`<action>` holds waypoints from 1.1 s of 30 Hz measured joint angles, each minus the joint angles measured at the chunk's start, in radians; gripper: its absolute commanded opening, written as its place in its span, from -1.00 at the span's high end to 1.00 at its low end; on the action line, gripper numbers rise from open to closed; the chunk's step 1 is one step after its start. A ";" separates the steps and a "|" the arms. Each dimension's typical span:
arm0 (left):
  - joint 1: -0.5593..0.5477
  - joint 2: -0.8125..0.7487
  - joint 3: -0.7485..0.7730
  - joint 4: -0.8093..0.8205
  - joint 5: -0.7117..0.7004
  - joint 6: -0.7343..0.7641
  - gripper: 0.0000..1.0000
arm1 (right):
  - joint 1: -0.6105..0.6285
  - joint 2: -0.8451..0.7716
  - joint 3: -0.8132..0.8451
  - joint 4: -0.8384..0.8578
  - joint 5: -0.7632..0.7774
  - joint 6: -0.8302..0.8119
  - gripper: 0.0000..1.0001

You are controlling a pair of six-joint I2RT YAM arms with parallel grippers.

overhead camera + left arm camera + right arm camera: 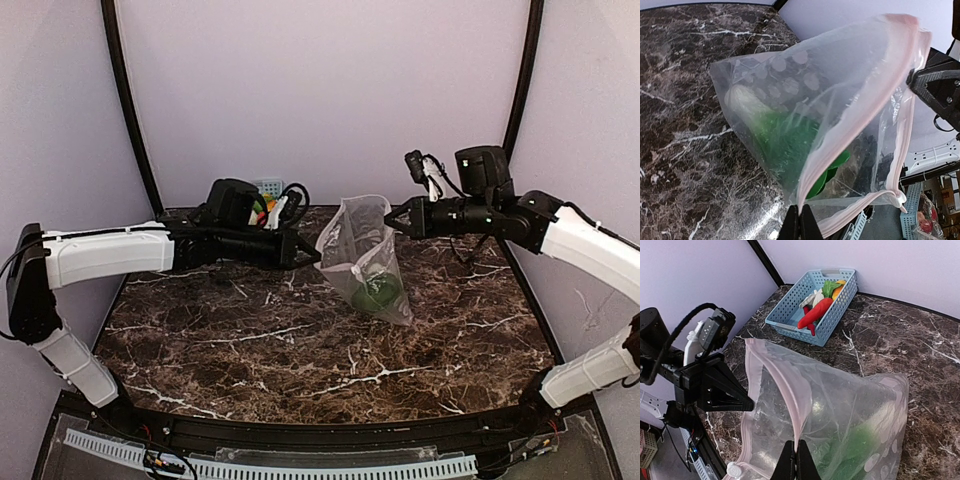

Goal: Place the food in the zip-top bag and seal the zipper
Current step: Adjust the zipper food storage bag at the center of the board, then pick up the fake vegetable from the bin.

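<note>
The clear dotted zip-top bag [362, 255] hangs above the table, held between both grippers with its mouth partly open. My left gripper [312, 258] is shut on the pink zipper [840, 135] at one side of the bag's mouth. My right gripper [392, 218] is shut on the zipper [785, 390] at the other side. A green leafy toy [785, 140] with a white stalk end lies inside the bag. The long red-orange toy [815, 314], a white one, a green one and a yellow-orange piece lie in the basket.
The light-blue lattice basket [837, 315] stands at the back left of the marble table, behind my left arm [110, 250]; it also shows in the top view [270, 185]. A white zipper slider [733, 470] sits at the bag's corner.
</note>
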 measured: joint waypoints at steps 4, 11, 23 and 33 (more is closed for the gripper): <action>0.000 -0.027 -0.085 0.001 -0.019 -0.014 0.93 | 0.002 0.003 -0.040 0.030 -0.066 0.007 1.00; 0.000 -0.120 -0.203 0.021 -0.039 -0.038 0.22 | 0.041 0.036 -0.063 0.093 -0.132 0.033 1.00; 0.016 -0.307 -0.238 0.003 -0.103 -0.041 -0.58 | 0.066 0.064 -0.072 0.142 -0.135 0.053 1.00; 0.177 -0.276 -0.137 -0.135 -0.205 0.008 -0.44 | 0.080 0.082 -0.072 0.145 -0.128 0.052 1.00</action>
